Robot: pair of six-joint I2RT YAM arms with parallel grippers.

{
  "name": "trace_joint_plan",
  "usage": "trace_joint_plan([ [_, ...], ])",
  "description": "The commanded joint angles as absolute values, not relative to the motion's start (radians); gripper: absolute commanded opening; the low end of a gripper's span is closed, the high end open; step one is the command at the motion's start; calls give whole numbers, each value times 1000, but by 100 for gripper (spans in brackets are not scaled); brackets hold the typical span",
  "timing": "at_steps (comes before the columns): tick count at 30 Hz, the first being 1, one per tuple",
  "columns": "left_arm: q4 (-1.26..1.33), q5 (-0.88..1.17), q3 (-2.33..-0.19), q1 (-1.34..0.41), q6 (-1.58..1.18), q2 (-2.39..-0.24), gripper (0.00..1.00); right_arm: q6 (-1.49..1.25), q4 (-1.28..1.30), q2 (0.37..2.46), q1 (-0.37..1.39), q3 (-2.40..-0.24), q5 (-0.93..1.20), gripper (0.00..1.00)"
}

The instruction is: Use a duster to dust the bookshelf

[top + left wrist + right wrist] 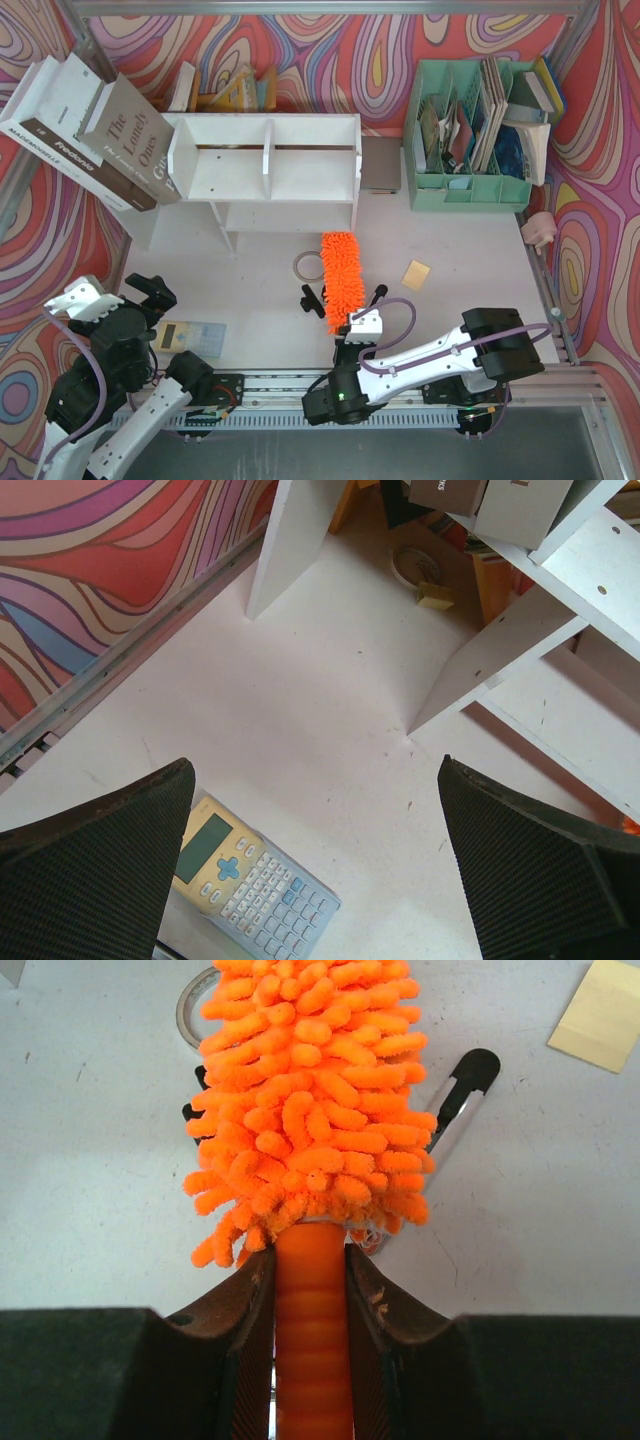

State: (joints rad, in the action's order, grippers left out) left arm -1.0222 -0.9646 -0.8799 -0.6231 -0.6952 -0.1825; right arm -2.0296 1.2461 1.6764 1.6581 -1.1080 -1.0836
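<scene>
Because the right gripper (310, 1272) clamps only the thin ribbed handle of the duster (310, 1110), whose fluffy head points toward the bookshelf (265, 160) and reaches its front edge, the head may droop or twist in the jaws. A sweep could also snag the tape ring (306, 265) and black clip (462, 1085) beside it, or topple the books (100, 130) leaning on the shelf's left end. The left gripper (315, 770) hangs wide open, empty, over a calculator (250, 880). The shelf's upper compartments look bare; the mint-green file organizer (470, 190) holds upright books and folders.
</scene>
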Motion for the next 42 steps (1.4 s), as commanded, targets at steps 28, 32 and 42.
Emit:
trace_joint_plan([
  [28, -1019, -967, -870, -627, -684, -195, 98, -1713, 913, 1467, 1583, -1048, -1129, 0],
  [32, -1018, -966, -870, -627, -683, -200, 98, -1862, 1046, 1518, 1598, -1073, -1107, 0],
  [42, -1021, -968, -871, -627, -684, -197, 98, -1651, 818, 1490, 1512, -969, -871, 0],
])
